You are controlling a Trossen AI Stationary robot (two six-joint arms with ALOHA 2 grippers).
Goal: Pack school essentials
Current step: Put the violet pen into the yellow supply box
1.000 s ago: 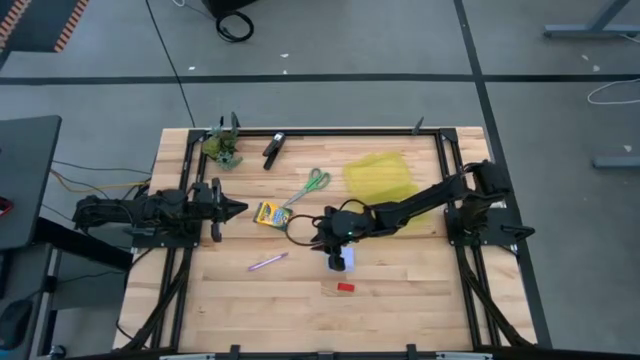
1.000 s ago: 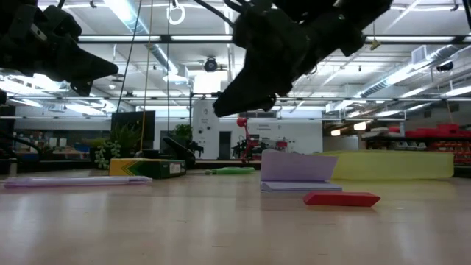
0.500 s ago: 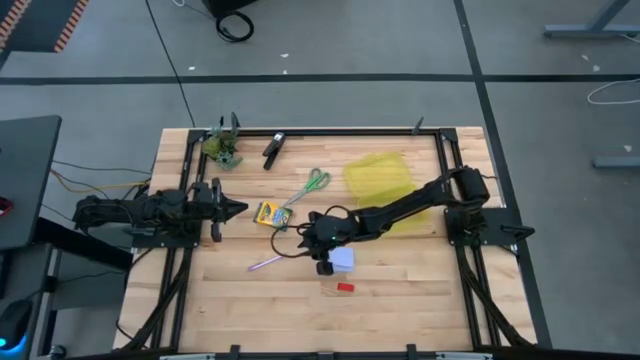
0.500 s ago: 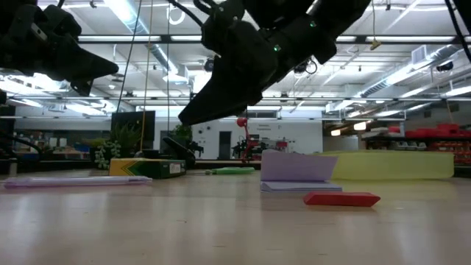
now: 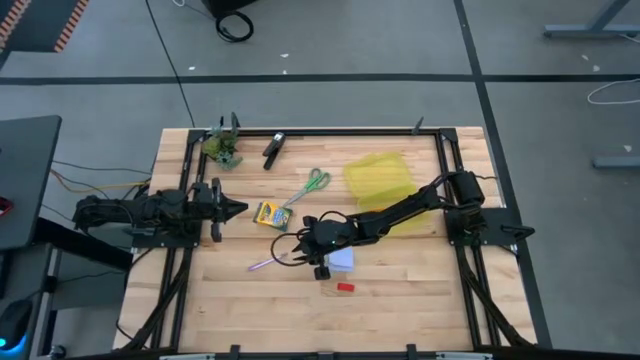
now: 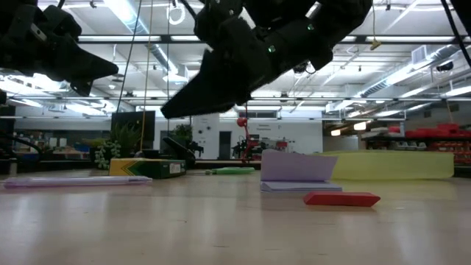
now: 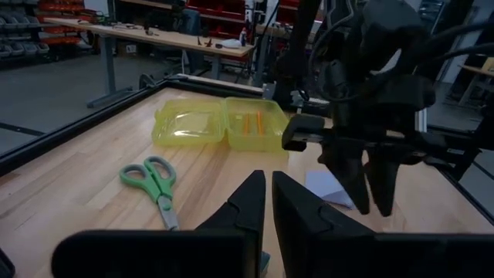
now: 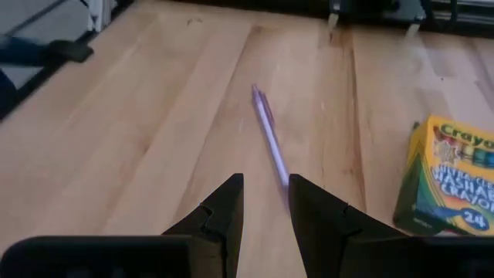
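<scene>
My right gripper (image 5: 297, 247) (image 8: 264, 202) hangs open above the table's middle, slanting down toward the pink-purple pen (image 8: 268, 137) (image 5: 268, 262), which lies flat just ahead of its fingertips. The crayon box (image 5: 268, 213) (image 8: 451, 177), the green-handled scissors (image 5: 312, 185), the pale note pad (image 5: 342, 260) and the red eraser (image 5: 345, 287) lie flat around it. An open yellow case (image 5: 382, 180) (image 7: 224, 123) holds something orange (image 7: 251, 123). My left gripper (image 5: 240, 209) (image 7: 268, 197) waits at the left edge, shut and holding nothing.
A black clip-like object (image 5: 273, 148) and a small green leafy clump (image 5: 222, 148) sit at the far left corner. A black metal frame (image 5: 340, 131) runs around the tabletop. Bare wood (image 5: 400, 300) lies along the near edge.
My right gripper has swung toward the table's left edge and sunk a little, rolling as it went, from above the note pad to just short of the pen. The gap between its fingers looks the same. Nothing on the table has moved.
</scene>
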